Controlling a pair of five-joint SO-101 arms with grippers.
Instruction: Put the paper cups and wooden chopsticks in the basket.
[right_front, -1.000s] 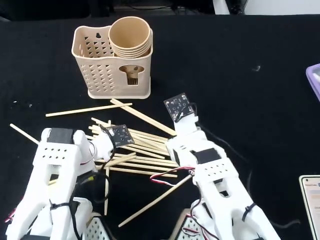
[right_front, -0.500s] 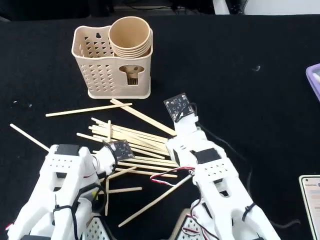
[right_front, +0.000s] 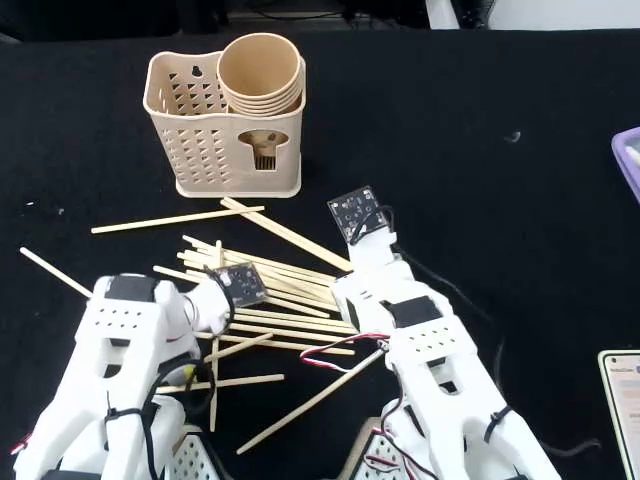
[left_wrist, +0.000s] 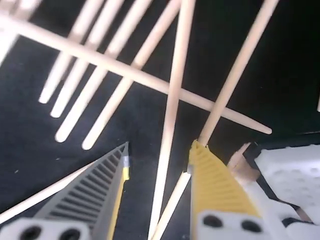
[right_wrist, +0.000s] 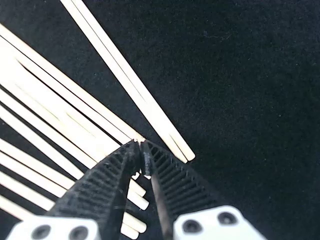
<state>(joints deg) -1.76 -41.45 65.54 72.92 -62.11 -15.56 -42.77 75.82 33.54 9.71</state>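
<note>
From above, the cups (right_front: 260, 68) sit stacked in the basket (right_front: 205, 140), and chopsticks (right_front: 300, 242) lie scattered on the table (right_front: 480, 200) in front of both arms. The left wrist view adds the left gripper (left_wrist: 160, 150) spread open, one chopstick (left_wrist: 172, 100) running between its fingers. The right wrist view shows the right gripper (right_wrist: 141, 144) pinched closed, its tips just beside the pile.

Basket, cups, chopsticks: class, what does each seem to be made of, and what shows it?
The basket looks like moulded plastic, matt beige, with regular punched slots. The cups seem paper: matt tan, thin nested rims. The chopsticks appear bare pale wood, matt, slim and straight.
</note>
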